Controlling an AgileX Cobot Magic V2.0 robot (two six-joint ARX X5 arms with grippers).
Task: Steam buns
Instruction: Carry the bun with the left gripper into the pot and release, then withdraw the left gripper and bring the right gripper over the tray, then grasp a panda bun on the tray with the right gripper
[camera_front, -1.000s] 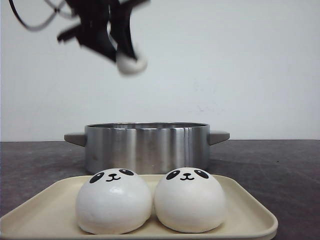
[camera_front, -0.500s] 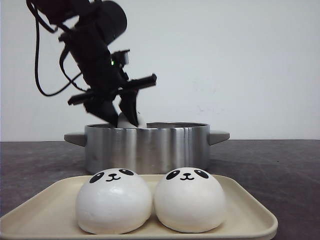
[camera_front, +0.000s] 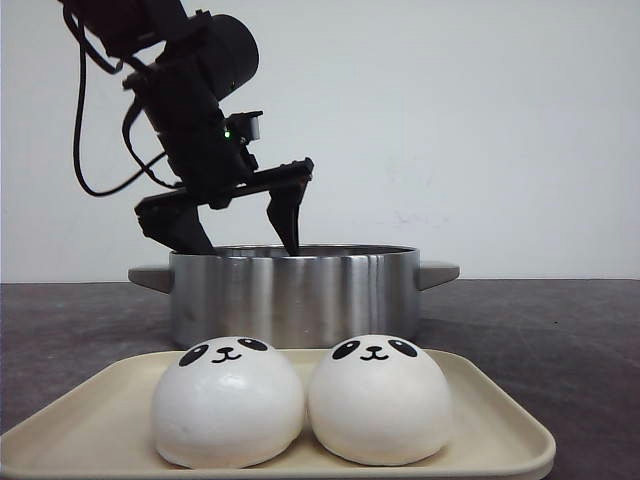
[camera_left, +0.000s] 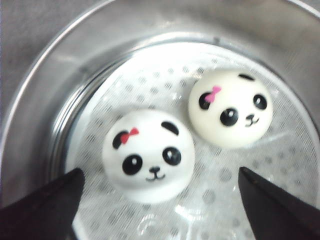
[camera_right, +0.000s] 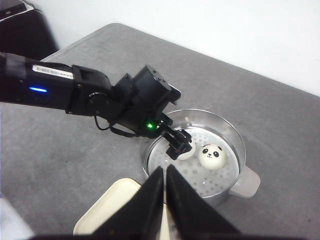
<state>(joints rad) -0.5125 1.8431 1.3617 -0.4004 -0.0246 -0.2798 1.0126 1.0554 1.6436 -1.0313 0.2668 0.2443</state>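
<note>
Two buns (camera_left: 186, 136) now in pot (camera_front: 293, 293), left gripper (camera_front: 240, 222) newly open, empty

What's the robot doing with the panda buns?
It's putting buns into the pot to steam them. The left claw is open just above the pot's rim, holding nothing. Two buns sit inside on the holey rack: one under the claw and one beside it. Two more buns, and, wait side by side on the tray in front. The right claw is shut, up high, holding nothing.
</note>
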